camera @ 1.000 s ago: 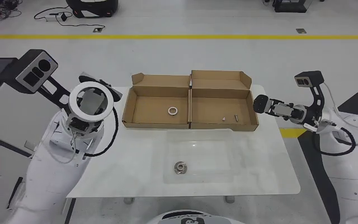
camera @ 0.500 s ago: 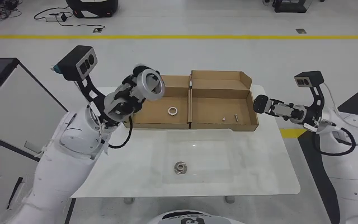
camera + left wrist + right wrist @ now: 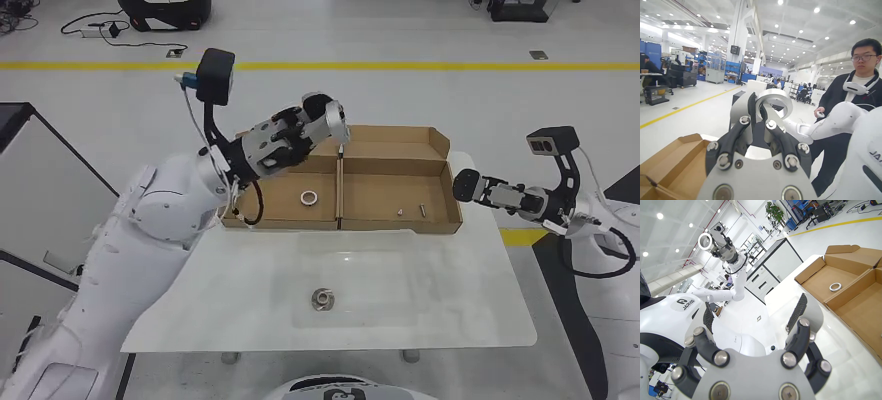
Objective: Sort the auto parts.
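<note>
Finding: left gripper (image 3: 757,110) clamped on large ring (image 3: 786,106), one finger through bore. Beneath gripper: left carton (image 3: 232,195), small ring (image 3: 310,198) inside. Advise: tilt wrist down, lower near carton floor, release clear of small ring. Also: right gripper (image 3: 466,186) spread, empty.

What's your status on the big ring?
Left hand shut on large ring, high over rear flap of left box. Right hand open, beside right box. Small ring lies in left box.

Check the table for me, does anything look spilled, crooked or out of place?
Nothing stands out. The two cardboard boxes sit squarely side by side, a small ring lies flat in one, and the left gripper holds the large ring by its wall.
</note>
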